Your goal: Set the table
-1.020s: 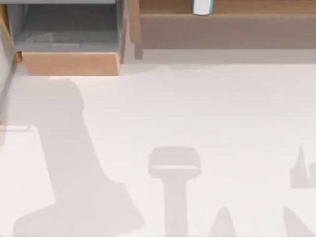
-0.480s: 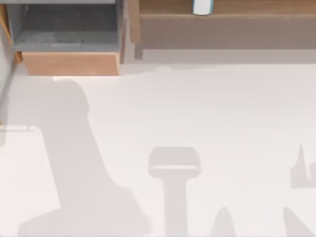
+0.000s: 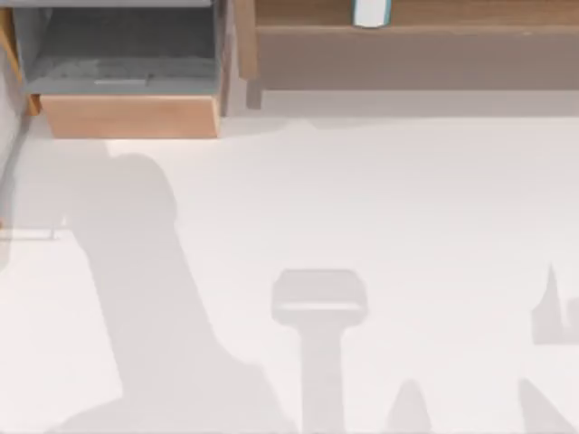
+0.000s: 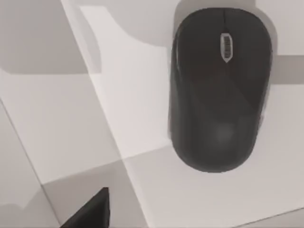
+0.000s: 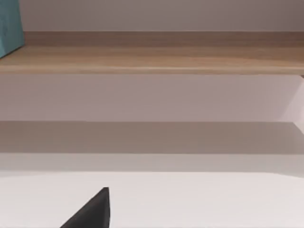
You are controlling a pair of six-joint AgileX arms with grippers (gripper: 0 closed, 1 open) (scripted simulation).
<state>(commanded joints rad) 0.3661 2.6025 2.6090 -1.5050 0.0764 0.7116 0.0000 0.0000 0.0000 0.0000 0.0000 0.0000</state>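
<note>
Since a second ago the big arm shadow at the table's (image 3: 389, 208) left has slid rightward and toward the near edge. Close under the left wrist lies a black mouse (image 4: 221, 88) on a white surface, one dark fingertip (image 4: 90, 211) poking in; whether either tool is spread, I cannot tell. Farther back, the open drawer (image 3: 127, 81) has a grey inside, contents unclear. Beyond, a shelf (image 3: 416, 36) carries a white-and-teal item (image 3: 371, 13), cut off.
</note>
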